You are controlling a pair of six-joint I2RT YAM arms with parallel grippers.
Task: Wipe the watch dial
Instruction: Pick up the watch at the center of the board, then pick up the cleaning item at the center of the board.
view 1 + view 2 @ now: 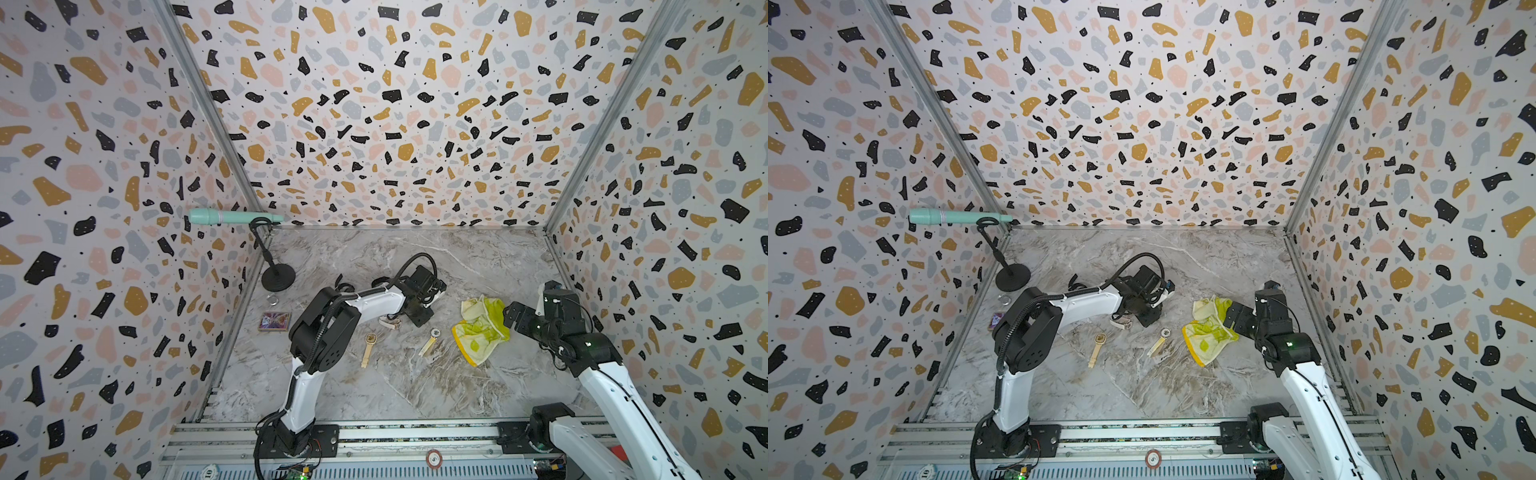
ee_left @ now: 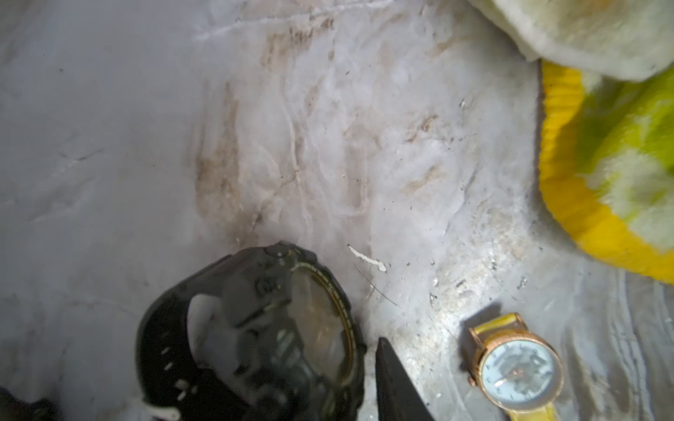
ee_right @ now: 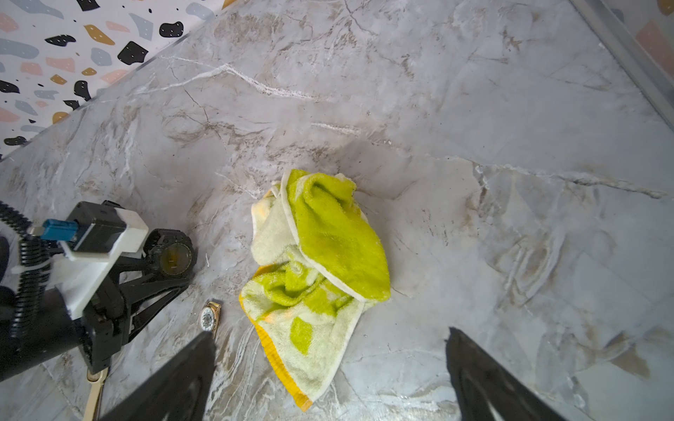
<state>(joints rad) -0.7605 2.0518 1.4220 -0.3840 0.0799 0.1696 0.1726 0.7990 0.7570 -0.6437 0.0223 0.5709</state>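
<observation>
Both top views cover the marble desk (image 1: 415, 395) inside patterned walls.

Far left, rear corner: a mint microphone (image 1: 232, 217) sits on a black stand (image 1: 277, 277). Nearer along the left wall lie a small metal ring (image 1: 272, 299) and a printed card box (image 1: 274, 321).

Centre-left: a gold watch (image 1: 368, 349) lies flat with its strap straight. A pinkish watch (image 1: 390, 323) lies just behind it, partly under the left forearm.

The left gripper (image 3: 169, 271) is lowered behind these. Its body blocks the black watch (image 3: 175, 255) from above. The right wrist view shows that watch on edge, its dial turned toward the cloth (image 1: 482, 328) and the jaws clamped on its case. Whether it rests on the desk or is lifted cannot be told. The left wrist view shows one finger (image 2: 394, 386) beside the case; the other is hidden. The dial is blurred by glare and its markings are unreadable.

Right of it: a yellow-strapped watch (image 1: 430, 341) with a white dial lies flat, apart from the black watch and near the cloth. The cloth is yellow-green, crumpled and loose on the desk.

Far right: the right gripper (image 3: 330, 333) hovers just beside the cloth, jaws spread wide and holding nothing. In the right wrist view its fingers are cut off at the frame edge.
</observation>
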